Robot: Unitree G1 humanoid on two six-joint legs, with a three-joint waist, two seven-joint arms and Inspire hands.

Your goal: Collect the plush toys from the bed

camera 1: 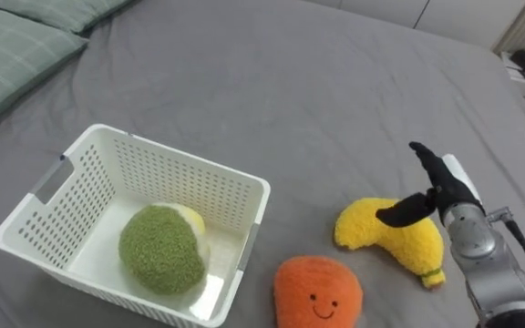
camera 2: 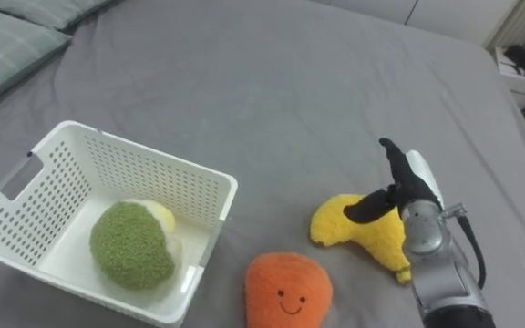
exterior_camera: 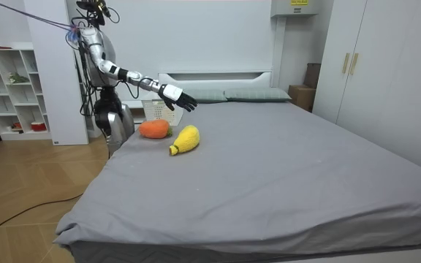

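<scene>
A Unitree G1 humanoid stands at the side of a grey bed (camera 1: 317, 82), near its head end, with its right arm stretched out over the bedding. Its right hand (camera 1: 442, 185) is spread wide, fingers straight and thumb held apart, and grips nothing. In the eye views the hand overlaps the upper edge of a yellow banana plush toy (camera 1: 392, 239). The room view shows it hanging in the air above that toy, clear of the cover.

The banana plush toy lies flat on the bed to the robot's right, its green tip pointing toward the robot. Just beside it, nearer the robot's middle, sits an orange plush toy (camera 1: 317, 292) with a stitched smiling face. The two are close, but whether they touch cannot be told.

To the robot's left stands a white perforated plastic basket (camera 1: 180, 157), upright on the cover. Inside it rests a round green plush toy (camera 1: 160, 248) with a pale yellow patch on its far side, lying on the basket's floor. Green checked pillows (camera 1: 16, 46) lie at the head of the bed. In the room view, white shelves (exterior_camera: 13, 80) stand behind the robot and a wardrobe (exterior_camera: 386, 66) lines the room view's right.
</scene>
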